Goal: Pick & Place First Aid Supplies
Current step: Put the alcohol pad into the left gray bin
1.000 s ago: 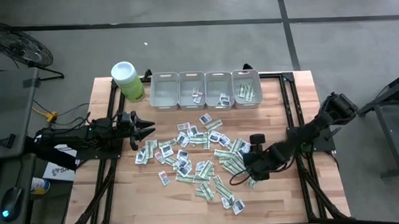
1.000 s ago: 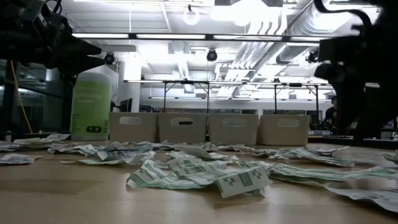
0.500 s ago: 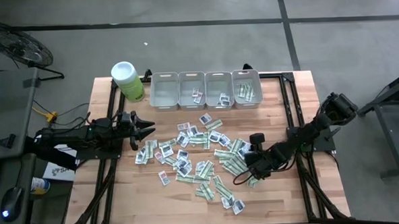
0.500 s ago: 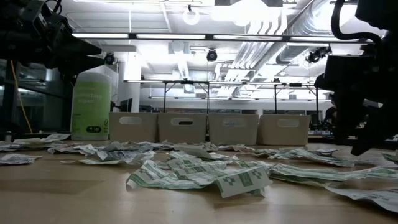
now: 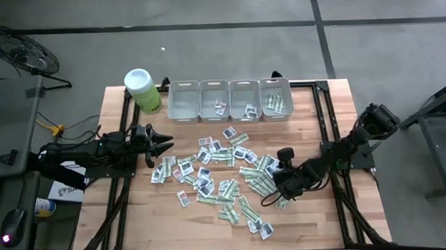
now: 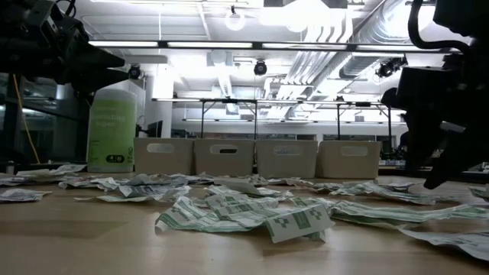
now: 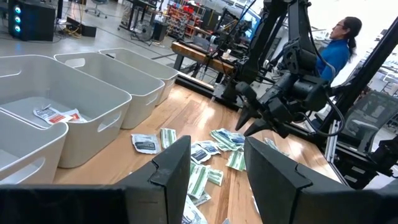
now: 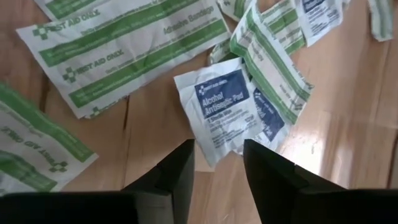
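Packets (image 5: 225, 174) crowd mid-table (edges seemingly bare); right claw (image 8: 217, 163) overhead.

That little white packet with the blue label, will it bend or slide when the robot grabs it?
The antiseptic pad packet looks thin and crinkled, so it will probably flop. It lies flat on the smooth wooden table, so it may slide. The right gripper, open above it, may struggle to catch its edge.

- We see two dark arms, built of chunky black segments joined at rounded joints.
- The left gripper (image 5: 166, 142) ends in two black, tapering, pointed fingers.
- The right gripper (image 5: 275, 189) is blocky and black, with a round black knob on top.
- In each wrist view, our own fingers (image 8: 169, 180) appear as flat, matt black, angular plates.
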### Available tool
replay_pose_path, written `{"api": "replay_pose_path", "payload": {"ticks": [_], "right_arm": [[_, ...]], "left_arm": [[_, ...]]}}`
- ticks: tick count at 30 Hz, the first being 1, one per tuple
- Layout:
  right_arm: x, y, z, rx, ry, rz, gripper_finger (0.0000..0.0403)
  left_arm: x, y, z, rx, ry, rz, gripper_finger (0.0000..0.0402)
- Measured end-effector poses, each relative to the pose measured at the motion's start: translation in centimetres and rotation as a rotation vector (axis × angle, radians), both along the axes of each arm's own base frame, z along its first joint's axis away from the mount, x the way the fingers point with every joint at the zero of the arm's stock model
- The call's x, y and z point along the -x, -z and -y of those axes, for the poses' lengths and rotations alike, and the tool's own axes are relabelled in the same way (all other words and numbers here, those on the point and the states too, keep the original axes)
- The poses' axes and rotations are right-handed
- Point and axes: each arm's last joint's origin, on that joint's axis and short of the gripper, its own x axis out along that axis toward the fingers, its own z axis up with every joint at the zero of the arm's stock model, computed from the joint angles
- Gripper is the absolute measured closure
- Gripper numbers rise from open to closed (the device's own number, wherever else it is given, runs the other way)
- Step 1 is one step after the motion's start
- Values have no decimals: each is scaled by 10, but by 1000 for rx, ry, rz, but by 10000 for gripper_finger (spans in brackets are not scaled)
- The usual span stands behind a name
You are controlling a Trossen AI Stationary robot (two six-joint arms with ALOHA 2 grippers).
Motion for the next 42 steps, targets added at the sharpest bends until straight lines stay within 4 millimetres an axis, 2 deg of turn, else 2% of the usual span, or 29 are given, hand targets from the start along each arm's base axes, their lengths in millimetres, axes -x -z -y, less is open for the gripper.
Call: {"api": "replay_pose_path", "payload": {"ticks": [7, 18, 26, 42], "right_arm": [[-3, 0, 2, -3, -18, -6, 311], [-3, 0, 3, -28, -3, -11, 399], [-4, -2, 2, -45, 29, 5, 401], [-24, -26, -6, -33, 9, 87, 402]], "left_arm": [[0, 0, 0, 0, 0, -1, 252], [0, 0, 0, 0, 0, 0, 252], [0, 0, 0, 0, 0, 0, 252], [0, 0, 0, 0, 0, 0, 252]]}}
